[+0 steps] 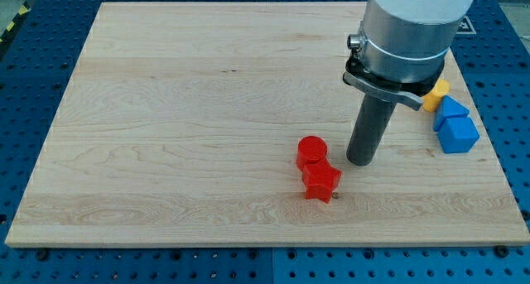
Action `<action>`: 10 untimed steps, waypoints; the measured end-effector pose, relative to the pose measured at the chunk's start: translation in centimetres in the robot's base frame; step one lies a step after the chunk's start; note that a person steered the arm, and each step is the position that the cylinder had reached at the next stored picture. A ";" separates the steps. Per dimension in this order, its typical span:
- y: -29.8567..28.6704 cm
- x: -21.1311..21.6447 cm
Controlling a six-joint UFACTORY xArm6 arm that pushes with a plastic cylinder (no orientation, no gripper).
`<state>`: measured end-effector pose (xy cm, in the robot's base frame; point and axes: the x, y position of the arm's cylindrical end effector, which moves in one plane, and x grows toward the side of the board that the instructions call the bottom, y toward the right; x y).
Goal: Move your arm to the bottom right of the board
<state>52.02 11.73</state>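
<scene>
**Rod tip standing at mid-right of the board, with the bottom right corner lying open**

My tip (361, 161) is resting on the wooden board (182, 110), right of centre and a little below the middle. It is carrying and gripping nothing, being a plain dark rod with no jaws to open or close. A red cylinder (311, 151) is sitting just to the tip's left, apart from it, and a red star-shaped block (321, 183) is touching that cylinder on its lower side. Near the board's right edge, a blue cube (456, 134) is lying against a second blue block (450, 110) of unclear shape, with a yellow block (436, 93) partly hidden behind the arm's grey housing.

The chief risk, as judged from this layout, is a path that is swinging too far right and upward, which would be nudging the blue cube toward the edge; a leftward drift would be catching the red star instead. The target, the board's bottom right corner (489, 226), is showing pale, bare wood grain, with no block between it and the tip.
</scene>
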 end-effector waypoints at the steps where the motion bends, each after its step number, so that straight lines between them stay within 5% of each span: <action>1: 0.0 0.0; 4: 0.4 0.7; 10: 10.8 3.1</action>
<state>55.09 22.52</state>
